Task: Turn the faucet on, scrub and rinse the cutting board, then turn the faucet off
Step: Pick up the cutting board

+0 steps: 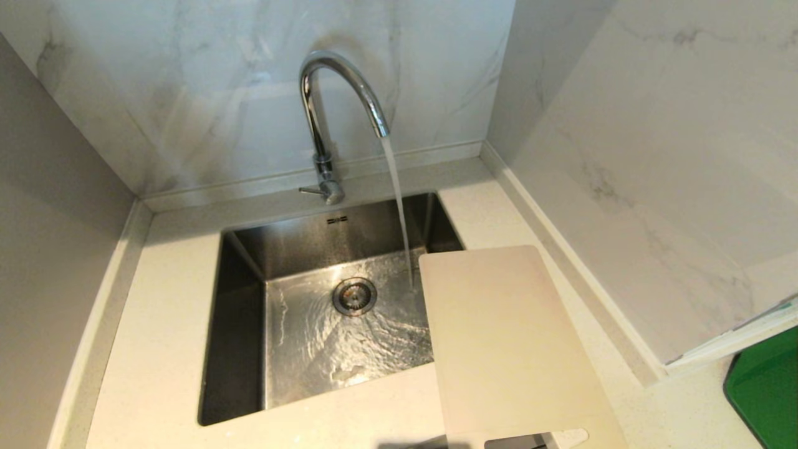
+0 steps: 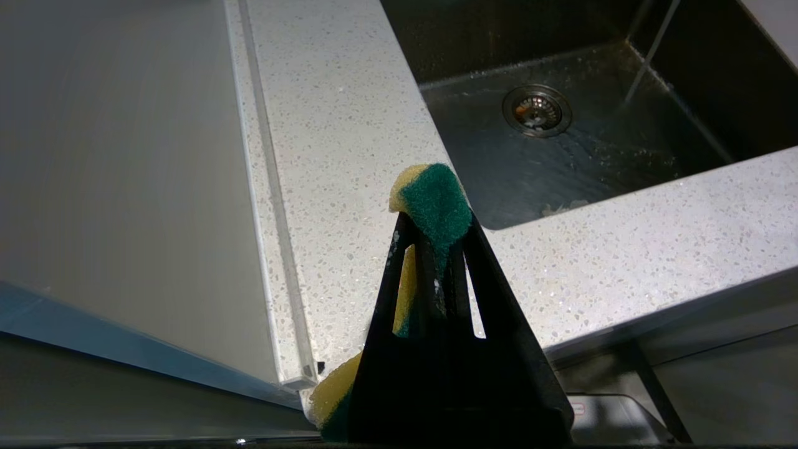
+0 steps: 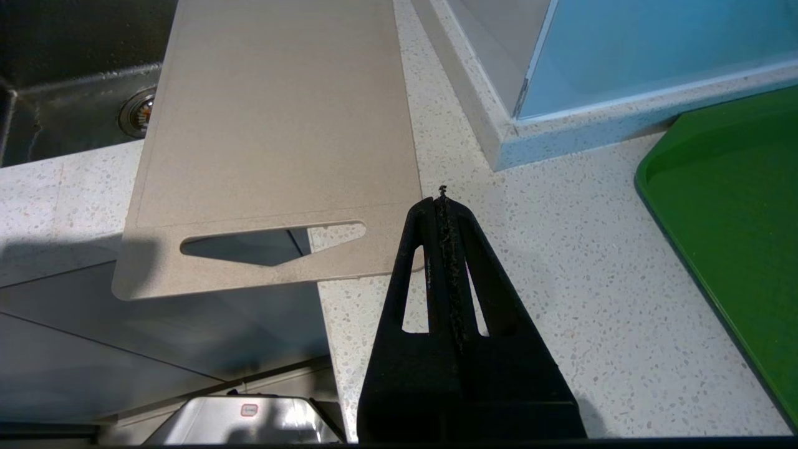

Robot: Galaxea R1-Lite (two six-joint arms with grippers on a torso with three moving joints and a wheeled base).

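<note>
The chrome gooseneck faucet (image 1: 336, 93) stands behind the steel sink (image 1: 240, 330), and a stream of water (image 1: 399, 212) runs from its spout into the basin. The beige cutting board (image 1: 505, 337) lies flat on the counter right of the sink, one long edge overhanging the basin and its handle cutout (image 3: 268, 240) past the counter's front edge. My left gripper (image 2: 430, 221) is shut on a yellow and green sponge (image 2: 436, 199), held back over the front counter left of the sink. My right gripper (image 3: 444, 202) is shut and empty, just beside the board's handle end. Neither arm shows in the head view.
A green tray (image 1: 767, 390) (image 3: 729, 212) sits on the counter at the far right. Marble walls (image 1: 654, 143) close in the back and right sides, and a plain panel (image 2: 118, 187) stands on the left. The drain (image 1: 354, 295) lies in the wet basin.
</note>
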